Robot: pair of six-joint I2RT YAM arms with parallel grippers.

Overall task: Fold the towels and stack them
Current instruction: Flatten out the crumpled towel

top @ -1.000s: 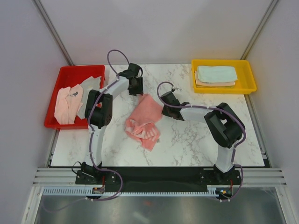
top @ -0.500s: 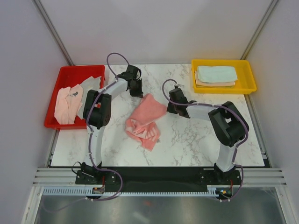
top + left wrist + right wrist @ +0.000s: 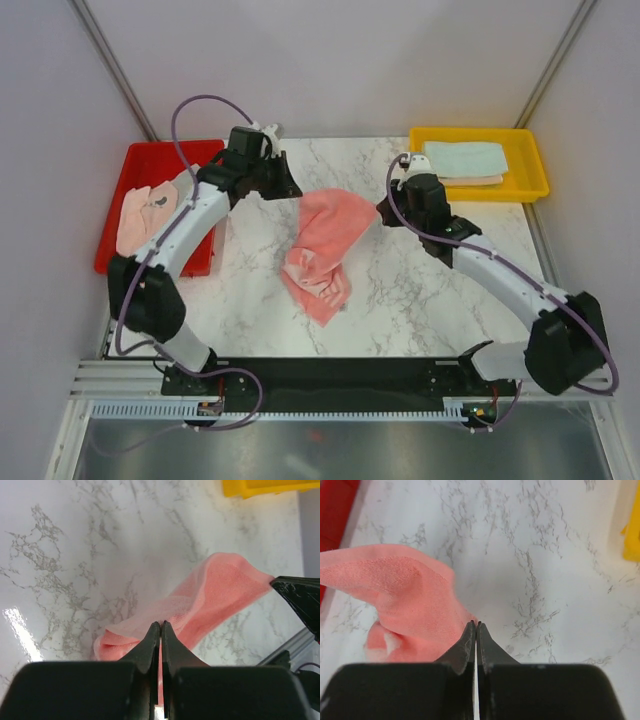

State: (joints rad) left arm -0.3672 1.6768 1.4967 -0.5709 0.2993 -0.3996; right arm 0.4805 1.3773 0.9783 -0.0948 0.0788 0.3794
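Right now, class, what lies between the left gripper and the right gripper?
The pink towel: the left gripper and right gripper each pinch a corner, its edge spanning the gap, in the top external view.

Overall: bright, even, diffuse light from above; no hard shadows.
Shadows: soft & faint under the arms and pink towel [image 3: 325,250] on desk [image 3: 420,300], top view.
Glare: white hot spot on desk, lower left of left wrist view; marble veins washed out there.
Focus: top view sharp; wrist views crisp on desk & towel nap; jaws up close near-black, little detail, slightly soft.
Distortion: top view walls splay outward twd edges.
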